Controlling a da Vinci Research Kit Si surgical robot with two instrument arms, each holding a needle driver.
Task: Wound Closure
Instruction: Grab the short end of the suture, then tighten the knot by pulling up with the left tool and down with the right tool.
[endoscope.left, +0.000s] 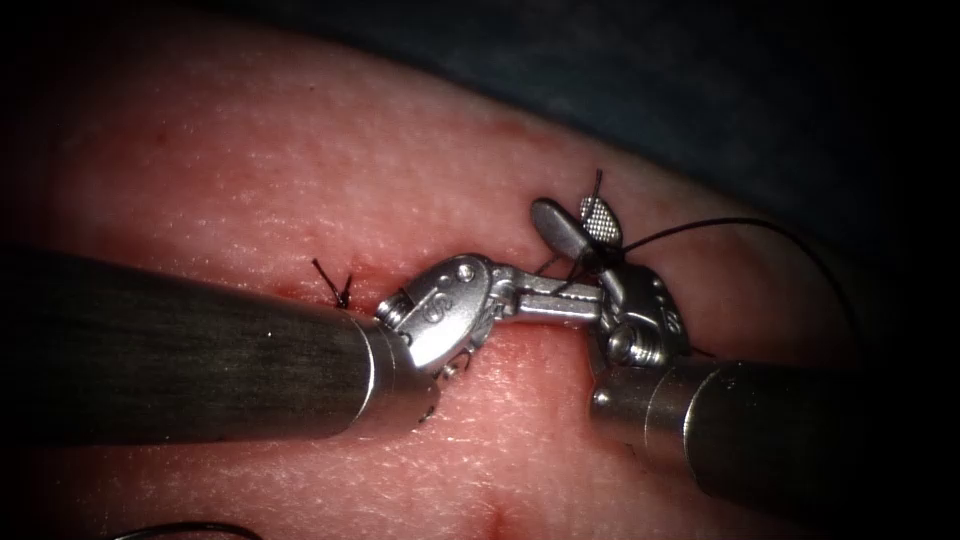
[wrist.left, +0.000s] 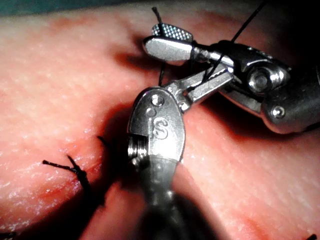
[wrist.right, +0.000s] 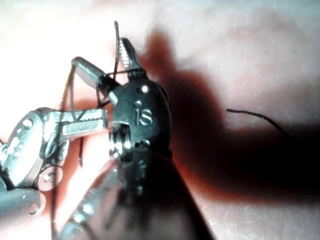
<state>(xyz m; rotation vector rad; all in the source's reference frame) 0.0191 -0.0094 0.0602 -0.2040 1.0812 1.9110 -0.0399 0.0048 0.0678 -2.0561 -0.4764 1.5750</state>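
R tool (endoscope.left: 583, 222) sits w/ jaws apart, thread (endoscope.left: 700, 228) running across the gap between them, not clamped. L tool (endoscope.left: 570, 300) reaches in from the pic's left, jaws together & pinched on the thread just below R's open jaws, & R is the nearer arm there. Thread's free run trails off right over the tissue (endoscope.left: 250, 180). Finished stitch (endoscope.left: 340, 290) lies left of both tips. Needle: can't tell where.

Dark blue surface (endoscope.left: 700, 60) beneath; tissue (endoscope.left: 250, 180) lies on it.
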